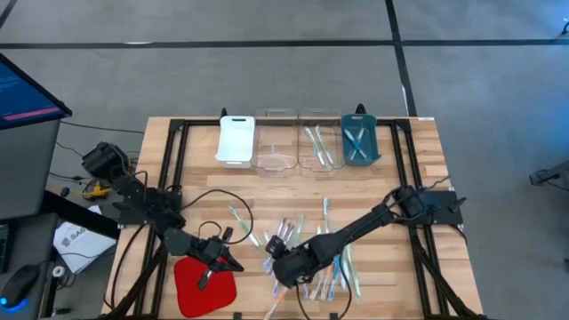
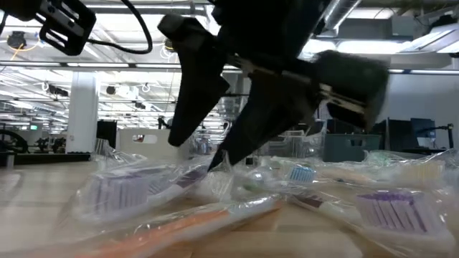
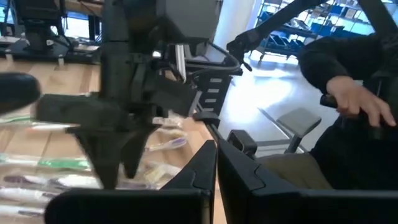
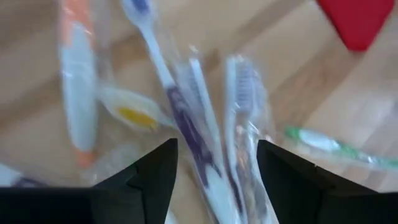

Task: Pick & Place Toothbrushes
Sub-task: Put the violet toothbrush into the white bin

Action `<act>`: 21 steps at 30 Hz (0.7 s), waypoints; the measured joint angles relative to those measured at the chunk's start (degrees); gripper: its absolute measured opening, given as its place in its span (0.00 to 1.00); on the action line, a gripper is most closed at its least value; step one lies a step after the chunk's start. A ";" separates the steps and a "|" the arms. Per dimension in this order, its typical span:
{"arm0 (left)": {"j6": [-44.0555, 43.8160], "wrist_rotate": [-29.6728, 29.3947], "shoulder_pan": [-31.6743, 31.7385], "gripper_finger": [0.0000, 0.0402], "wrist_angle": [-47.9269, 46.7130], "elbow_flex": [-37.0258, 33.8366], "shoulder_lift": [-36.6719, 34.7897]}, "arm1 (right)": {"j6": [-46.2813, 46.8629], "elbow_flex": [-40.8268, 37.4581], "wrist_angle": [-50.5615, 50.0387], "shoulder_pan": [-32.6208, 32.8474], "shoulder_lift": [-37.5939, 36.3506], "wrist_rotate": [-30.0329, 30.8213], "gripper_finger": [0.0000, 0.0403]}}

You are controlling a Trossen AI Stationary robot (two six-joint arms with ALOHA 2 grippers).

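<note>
Several toothbrushes [image 1: 324, 258] in clear wrappers lie scattered on the near middle of the wooden table. My right gripper [image 1: 277, 267] is open and slants down over the left part of the pile. In the right wrist view its fingers [image 4: 155, 171] stand on either side of a purple-accented toothbrush [image 4: 193, 130]. In the low view the gripper [image 2: 193, 154] hangs just over the wrapped brushes [image 2: 129, 190]. My left gripper [image 1: 233, 264] is shut and empty, and waits level above the red pad [image 1: 204, 286]. My right gripper's fingertips [image 2: 215, 161] are down at the wrappers of the pile. I cannot tell whether they touch them.
Along the far edge stand a white tray [image 1: 236, 140], a clear tray [image 1: 276, 142], a clear tray [image 1: 318, 147] holding toothbrushes and a blue tray [image 1: 358, 142] holding toothbrushes. A person's hand [image 3: 354, 102] shows beyond the table. A cable [image 1: 209, 200] loops over the table's left half.
</note>
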 joint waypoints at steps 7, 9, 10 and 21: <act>-0.34 -0.30 0.37 0.02 1.68 -0.03 2.06 | 4.61 0.08 -2.05 -1.24 0.04 -0.24 0.50; -0.38 -0.30 0.37 0.02 2.00 -0.03 2.08 | 5.67 0.05 -2.04 -1.44 0.15 -0.60 0.49; -0.38 -0.30 0.37 0.02 2.08 -0.03 2.08 | 5.74 0.05 -2.08 -1.48 0.15 -0.61 0.49; -0.10 -0.30 0.39 0.02 2.71 -0.03 2.08 | 5.74 0.05 -2.25 -1.73 0.15 -0.66 0.39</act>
